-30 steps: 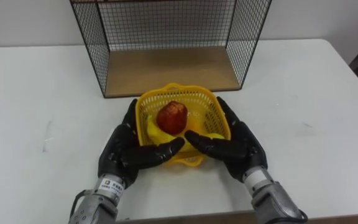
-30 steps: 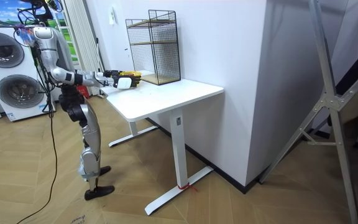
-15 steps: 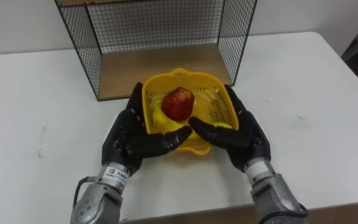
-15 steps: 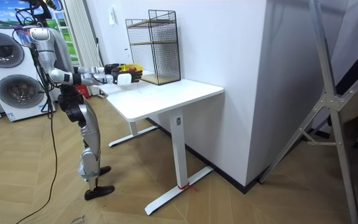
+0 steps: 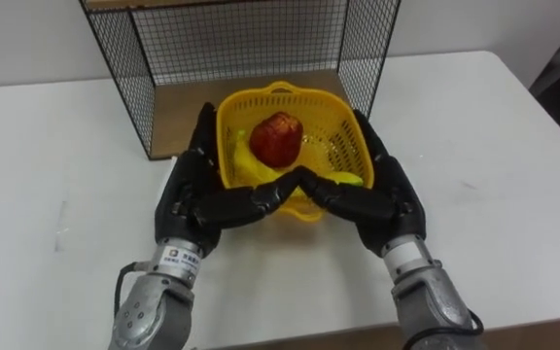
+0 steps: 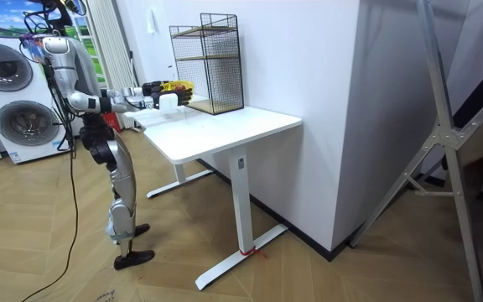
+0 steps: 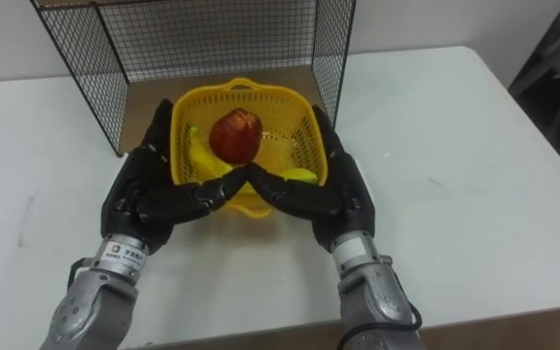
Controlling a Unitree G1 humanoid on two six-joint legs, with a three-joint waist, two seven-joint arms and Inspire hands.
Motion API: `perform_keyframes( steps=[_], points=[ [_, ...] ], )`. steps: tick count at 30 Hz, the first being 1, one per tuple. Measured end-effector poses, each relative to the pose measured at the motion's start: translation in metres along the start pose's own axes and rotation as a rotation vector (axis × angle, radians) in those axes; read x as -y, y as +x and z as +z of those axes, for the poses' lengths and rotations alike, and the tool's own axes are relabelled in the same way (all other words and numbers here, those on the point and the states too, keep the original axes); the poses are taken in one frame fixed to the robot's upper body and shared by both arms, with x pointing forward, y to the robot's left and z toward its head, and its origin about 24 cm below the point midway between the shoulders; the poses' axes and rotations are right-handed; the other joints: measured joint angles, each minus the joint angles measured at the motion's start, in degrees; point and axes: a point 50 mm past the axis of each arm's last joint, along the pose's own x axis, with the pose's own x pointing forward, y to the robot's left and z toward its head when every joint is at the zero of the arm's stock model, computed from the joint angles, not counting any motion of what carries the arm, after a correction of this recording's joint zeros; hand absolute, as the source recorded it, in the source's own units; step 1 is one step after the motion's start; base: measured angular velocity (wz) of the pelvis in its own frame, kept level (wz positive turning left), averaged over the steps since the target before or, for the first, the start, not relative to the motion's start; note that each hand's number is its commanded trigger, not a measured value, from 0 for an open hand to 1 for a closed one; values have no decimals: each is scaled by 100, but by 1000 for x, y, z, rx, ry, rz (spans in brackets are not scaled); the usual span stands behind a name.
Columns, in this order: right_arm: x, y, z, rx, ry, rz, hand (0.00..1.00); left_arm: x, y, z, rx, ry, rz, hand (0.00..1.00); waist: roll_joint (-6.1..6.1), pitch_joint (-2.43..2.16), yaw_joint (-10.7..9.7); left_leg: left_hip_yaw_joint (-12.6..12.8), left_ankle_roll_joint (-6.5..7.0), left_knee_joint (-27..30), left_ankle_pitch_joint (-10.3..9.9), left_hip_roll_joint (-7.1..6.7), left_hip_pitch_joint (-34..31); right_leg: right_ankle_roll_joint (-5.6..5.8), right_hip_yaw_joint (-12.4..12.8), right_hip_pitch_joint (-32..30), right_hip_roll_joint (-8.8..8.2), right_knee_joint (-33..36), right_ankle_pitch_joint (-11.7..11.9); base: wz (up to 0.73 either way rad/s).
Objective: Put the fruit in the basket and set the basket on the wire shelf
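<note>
Directly before the wire shelf (image 5: 241, 44), at its open front, carries the yellow basket (image 5: 331, 146) between both hands, clear of the white table (image 5: 37, 165) as far as the room view tells. Lays the left hand (image 5: 188, 199) along the basket's left wall and the right hand (image 5: 389, 199) along its right wall, fingers stretched out straight toward the shelf, not curled; joins the two thumbs across the near wall, tips touching. Hides most of that near wall behind the dark fingers. Cuts off the shelf's top at the upper edge of the eye views. Cannot tell whether the basket's far rim lies past the shelf's front edge or merely overlaps its wooden floor (image 5: 178, 112) from above. Holds a red apple (image 5: 276, 136) in the middle, covering part of a banana (image 5: 241, 160) beside it on the left. Shows a further yellow piece (image 5: 346, 179) at the near right, half behind the right thumb; unclear whether a second fruit or the banana's other end. Faces mouth upward, the small handle loop on the far rim pointing at the shelf. Runs the banana's long axis from the shelf side back toward the thumbs, bowed along the left wall.
</note>
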Motion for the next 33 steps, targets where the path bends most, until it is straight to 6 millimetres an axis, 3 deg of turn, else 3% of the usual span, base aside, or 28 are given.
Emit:
perform_keyframes(
  steps=[5, 21, 25, 28, 30, 33],
  points=[
    [0, 0, 0, -1, 3, -8, 0, 1, 0, -1, -4, -3, 6, 0, -74, 15, 30, 22, 0, 4, 0, 4, 51, 0, 11, 46, -1, -1, 0, -1],
    [-3, 1, 0, 22, 21, -25, 0, 2, 0, -1, 2, -2, 9, 0, -60, 26, 140, 4, 0, 101, -25, 80, 50, -1, 5, 62, 9, 90, 0, 0],
    [-4, 1, 1, 33, 20, -23, 0, 2, -2, -2, -2, -3, 13, 0, -59, 29, 189, 7, -33, 598, -243, 196, -159, -42, -54, -40, 56, 335, -117, -2],
    [-4, 1, 1, 34, 20, -14, 0, 0, -5, -4, -7, -6, 19, 0, -48, 30, 275, 10, -80, 1204, -556, 323, -382, -109, -57, -240, 98, 827, -414, -5],
    [-5, 1, 0, 30, 14, -6, 0, -2, -6, -5, -9, -4, 27, 0, -52, 33, 335, 9, -153, 1698, -795, 496, -587, -200, -65, -439, 164, 1255, -652, -7],
    [-7, 1, -1, 28, 4, 2, 0, -4, -7, -5, -11, -4, 38, 0, -74, 17, 436, 9, -219, 1974, -870, 531, -661, -299, 4, -609, 123, 1643, -903, -6]
  ],
)
